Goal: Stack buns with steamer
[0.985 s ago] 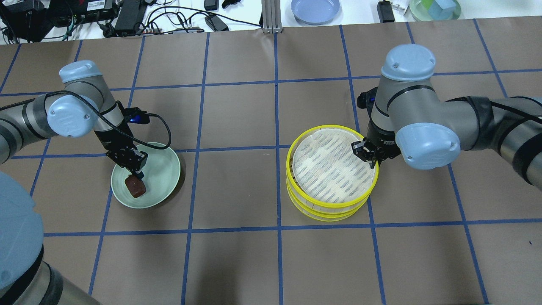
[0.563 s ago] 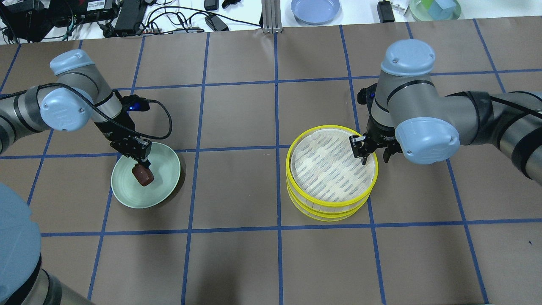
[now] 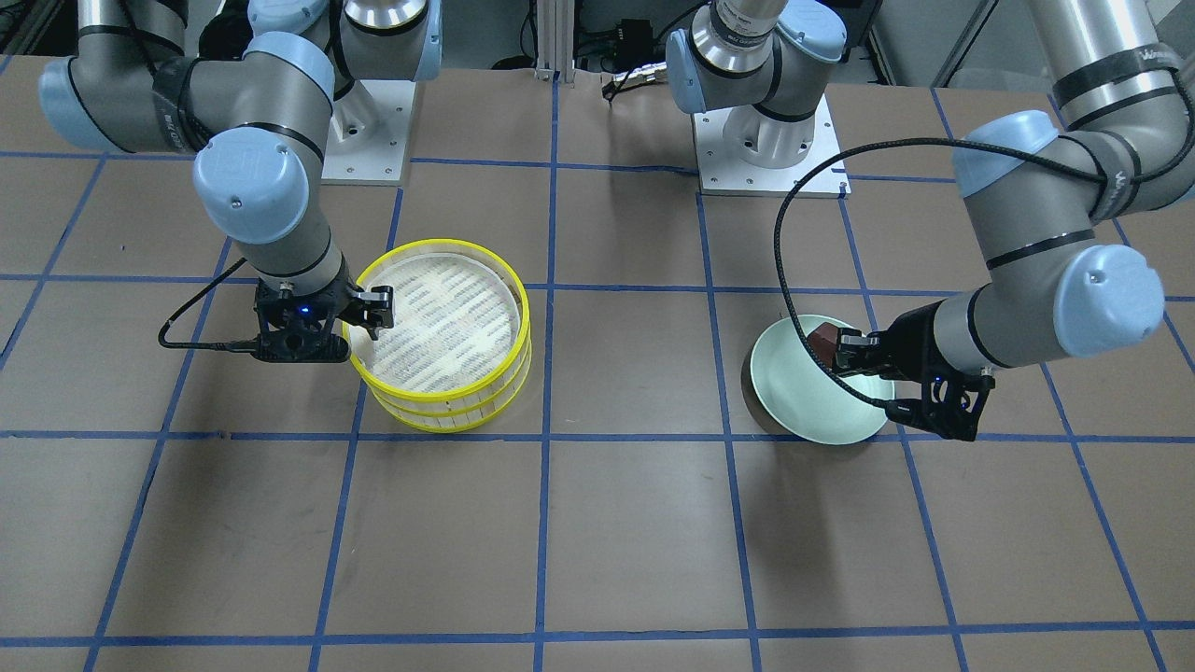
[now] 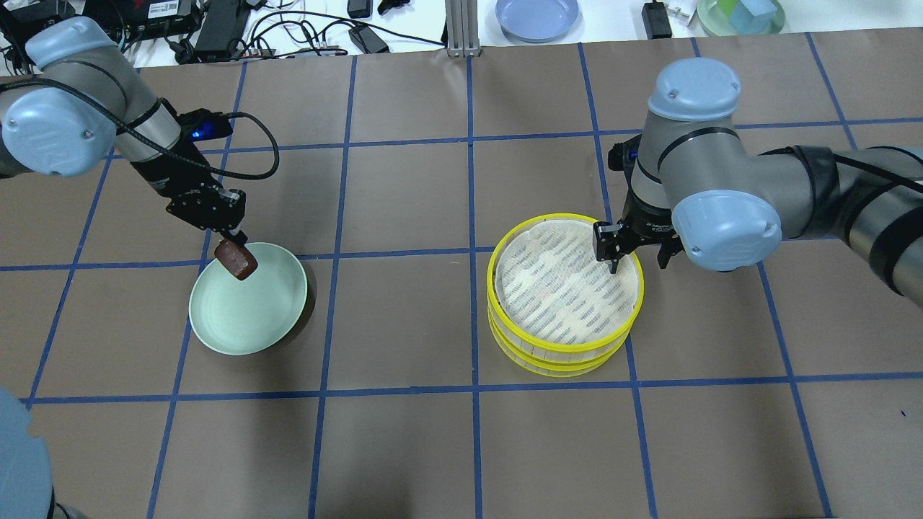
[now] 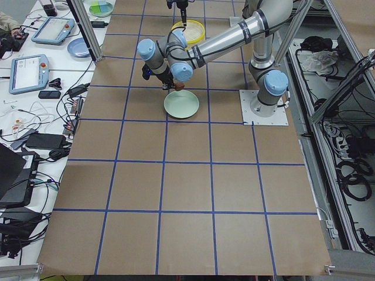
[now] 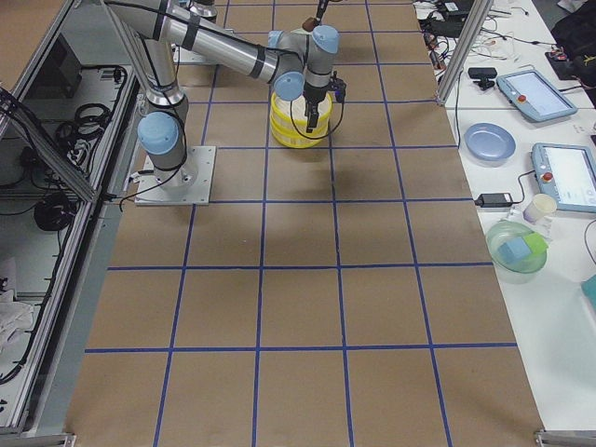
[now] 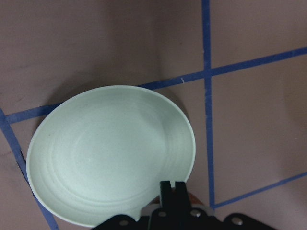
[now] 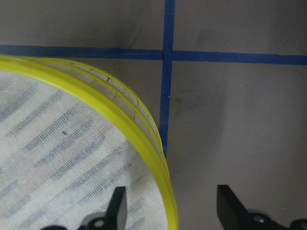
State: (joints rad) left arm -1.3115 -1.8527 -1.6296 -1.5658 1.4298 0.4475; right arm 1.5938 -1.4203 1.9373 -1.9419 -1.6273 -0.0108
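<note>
In the overhead view, at middle left, the left gripper (image 4: 231, 241) is clamped on the brown bun (image 4: 239, 261), which hangs over the upper-left rim of the green plate (image 4: 252, 324) (the left wrist view catches the bun only as a reddish sliver beside a finger). Right of centre stand the two stacked steamer trays (image 4: 492, 285). The right gripper (image 4: 636, 259) straddles the top tray's upper-right rim. The right wrist view shows its jaws wide apart, one finger (image 8: 118, 206) inside the rim and one outside, gripping nothing.

Smooth, glossy plate (image 4: 252, 321); yellow plastic-rimmed steamer (image 4: 562, 288); matt brown paper tabletop (image 4: 404, 216).
</note>
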